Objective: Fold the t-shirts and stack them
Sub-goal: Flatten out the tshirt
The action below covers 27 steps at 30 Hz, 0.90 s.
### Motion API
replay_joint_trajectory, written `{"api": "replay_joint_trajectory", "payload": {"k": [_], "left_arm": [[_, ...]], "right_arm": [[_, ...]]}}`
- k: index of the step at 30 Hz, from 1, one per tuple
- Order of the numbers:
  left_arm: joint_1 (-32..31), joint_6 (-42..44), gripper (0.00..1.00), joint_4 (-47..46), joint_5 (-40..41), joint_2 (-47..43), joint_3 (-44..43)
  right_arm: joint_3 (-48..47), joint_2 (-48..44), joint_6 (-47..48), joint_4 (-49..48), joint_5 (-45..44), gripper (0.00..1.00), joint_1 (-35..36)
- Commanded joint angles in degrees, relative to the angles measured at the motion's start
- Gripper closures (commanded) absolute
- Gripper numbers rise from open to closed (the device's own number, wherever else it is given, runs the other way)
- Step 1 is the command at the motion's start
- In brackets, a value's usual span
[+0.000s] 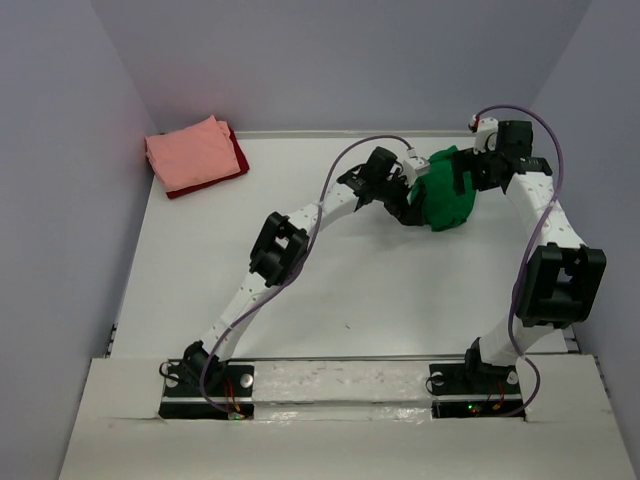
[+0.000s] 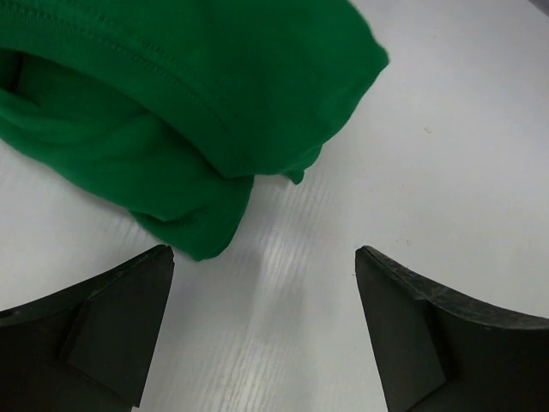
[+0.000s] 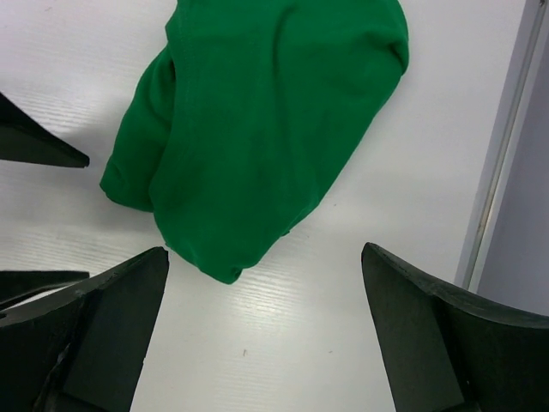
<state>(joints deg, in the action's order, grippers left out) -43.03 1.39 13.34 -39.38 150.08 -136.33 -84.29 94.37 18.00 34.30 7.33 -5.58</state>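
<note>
A bright green t-shirt (image 1: 447,190) lies bunched up right of centre towards the back of the white table (image 1: 300,290). A salmon pink t-shirt (image 1: 188,153) lies folded on a dark red t-shirt (image 1: 238,160) in the far left corner. My left gripper (image 1: 403,207) is at the green t-shirt's left side, open and empty. In the left wrist view the green t-shirt (image 2: 171,94) lies just ahead of the left gripper (image 2: 264,257). My right gripper (image 1: 482,168) is at the green t-shirt's far right side, also open and empty. In the right wrist view the green t-shirt (image 3: 266,129) lies just beyond the right gripper (image 3: 264,253).
Grey walls (image 1: 60,200) close in the table on the left, back and right. The right wall's foot (image 3: 506,129) runs close beside the right gripper. A black finger of the left gripper (image 3: 43,146) shows at the left edge of the right wrist view.
</note>
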Motion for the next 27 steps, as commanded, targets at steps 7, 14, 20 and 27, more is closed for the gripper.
{"api": "replay_joint_trajectory", "payload": {"k": [7, 14, 20, 27], "left_arm": [[-0.3, -0.4, 0.04, 1.3, 4.8, 1.4, -1.7], [-0.9, 0.6, 0.04, 0.9, 7.7, -0.1, 0.2], [-0.9, 3.1, 0.03, 0.4, 10.1, -3.3, 3.1], [0.4, 2.6, 0.03, -3.4, 10.5, -10.3, 10.7]], "right_arm": [[2.6, -3.5, 0.1, 0.6, 7.4, 0.00, 0.0], [4.6, 1.3, 1.0, 2.2, 13.5, 0.00, 0.0], [4.7, 9.7, 0.7, 0.7, 13.5, 0.00, 0.0], [-0.3, 17.3, -1.5, -1.0, 3.6, 0.00, 0.0]]}}
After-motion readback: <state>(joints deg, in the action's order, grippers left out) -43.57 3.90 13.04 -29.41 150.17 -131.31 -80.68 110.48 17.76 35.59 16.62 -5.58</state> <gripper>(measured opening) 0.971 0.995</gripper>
